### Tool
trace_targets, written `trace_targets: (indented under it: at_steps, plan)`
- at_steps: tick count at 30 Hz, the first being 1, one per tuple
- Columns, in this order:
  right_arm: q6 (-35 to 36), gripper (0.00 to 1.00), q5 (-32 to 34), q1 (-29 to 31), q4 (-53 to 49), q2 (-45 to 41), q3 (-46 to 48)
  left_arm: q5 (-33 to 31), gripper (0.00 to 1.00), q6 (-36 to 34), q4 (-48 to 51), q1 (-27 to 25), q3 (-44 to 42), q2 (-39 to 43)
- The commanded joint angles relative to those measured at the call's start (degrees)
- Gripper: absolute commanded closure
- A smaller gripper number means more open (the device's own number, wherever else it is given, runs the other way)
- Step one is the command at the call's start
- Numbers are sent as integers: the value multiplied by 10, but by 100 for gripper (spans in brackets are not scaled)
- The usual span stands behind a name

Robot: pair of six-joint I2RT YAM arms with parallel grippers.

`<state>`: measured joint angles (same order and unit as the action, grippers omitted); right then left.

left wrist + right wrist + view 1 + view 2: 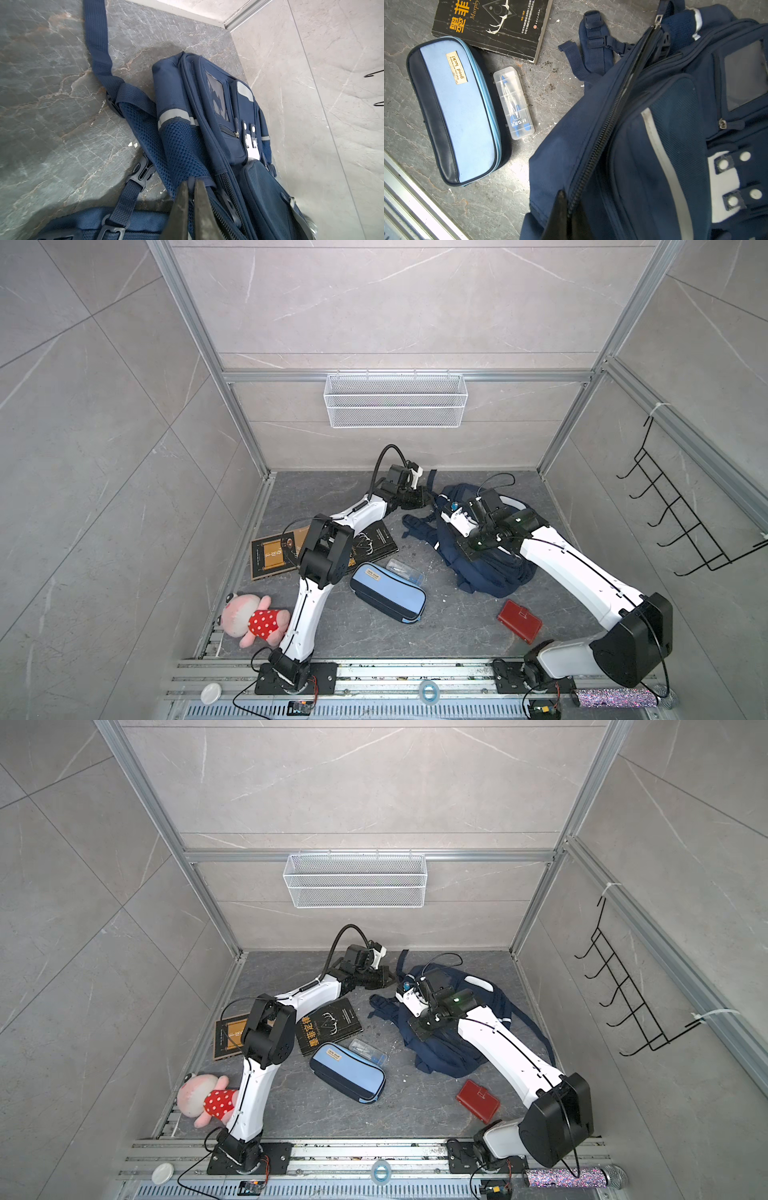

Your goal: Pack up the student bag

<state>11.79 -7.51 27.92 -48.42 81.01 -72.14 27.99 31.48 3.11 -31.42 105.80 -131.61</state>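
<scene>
The student bag [490, 576] [444, 1060], navy with pale reflective stripes, lies crumpled at the back right of the floor. In the left wrist view my left gripper [192, 185] is shut on a navy fabric edge beside the bag's [207, 99] mesh side pocket. In both top views that left gripper [426, 497] [384, 978] sits at the bag's far left, by its straps. In the right wrist view my right gripper [568, 200] is shut on the bag's [675, 124] zip edge. A dark gap runs along the teeth. My right gripper [467, 551] [417, 1029] sits over the bag's middle.
A light-blue pencil case [388, 597] [456, 108], a clear plastic case [405, 570] [513, 104] and a black book [374, 545] [492, 25] lie left of the bag. A brown book [272, 556] lies at the far left; a plush doll [253, 620] and red wallet [519, 620] lie nearer the front.
</scene>
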Motion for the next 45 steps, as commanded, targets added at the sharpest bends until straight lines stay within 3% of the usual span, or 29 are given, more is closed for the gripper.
trace_targets:
  at_steps: [1, 2, 4, 7, 9, 11, 16, 21, 29, 32, 39, 45]
  plan:
    - [-27, 100, -25, -3, 21, 5, -24, -21, 100, 12, -33, 27, -24, 27]
    - [-34, 100, -30, -6, 38, 14, -26, -26, 91, 13, -28, 27, -34, 36]
    - [-50, 100, -42, -8, 69, 49, -39, -34, 50, 4, -5, 29, -50, 60]
    - [-69, 100, -49, -10, 100, 99, -69, -43, 20, -25, 50, 31, -57, 97]
    - [-84, 100, -62, -15, 120, 130, -86, -48, 12, -43, 90, 32, -74, 128]
    - [-90, 96, -76, -17, 132, 154, -101, -46, 11, -42, 111, 32, -109, 163]
    - [-117, 67, -93, -19, 150, 170, -107, -38, 11, -8, 103, 8, -237, 257]
    - [-127, 47, -92, -30, 132, 141, -103, -61, 11, 20, 110, -22, -300, 298]
    - [-172, 30, -43, -116, 58, 85, -46, -59, 11, 12, 149, -31, -313, 308]
    - [-153, 3, -46, -140, 31, 88, -35, -46, 9, 19, 151, -42, -317, 297]
    - [-116, 0, -27, -138, 26, 116, -21, -15, 5, 38, 146, -73, -271, 241]
    - [-86, 0, 46, -113, 10, 170, -28, -3, 7, 43, 144, -72, -271, 221]
